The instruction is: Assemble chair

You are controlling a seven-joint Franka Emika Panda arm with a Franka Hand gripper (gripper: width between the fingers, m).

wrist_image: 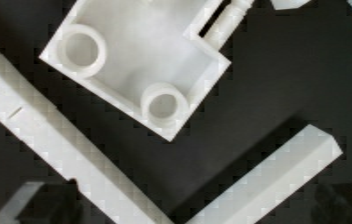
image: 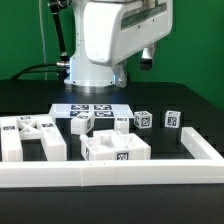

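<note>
The chair lies in loose white tagged pieces on the black table. A chunky block (image: 112, 148) stands at the front centre. A chunky frame lies at the exterior view's left, another piece (image: 85, 122) sits behind the block, and two small cubes (image: 145, 119) (image: 173, 118) stand to the right. In the wrist view a white slab with two round holes (wrist_image: 137, 60) lies well below my gripper (wrist_image: 191, 210). The gripper is open, its dark fingers (wrist_image: 40, 205) wide apart with nothing between them. In the exterior view the white arm (image: 110, 40) hangs high over the table, clear of every part.
A long plain white rail (image: 110, 172) runs along the table's front and up the exterior view's right side (image: 200, 145); its corner shows as a V (wrist_image: 48, 120) in the wrist view. The marker board (image: 97, 110) lies flat at the centre back.
</note>
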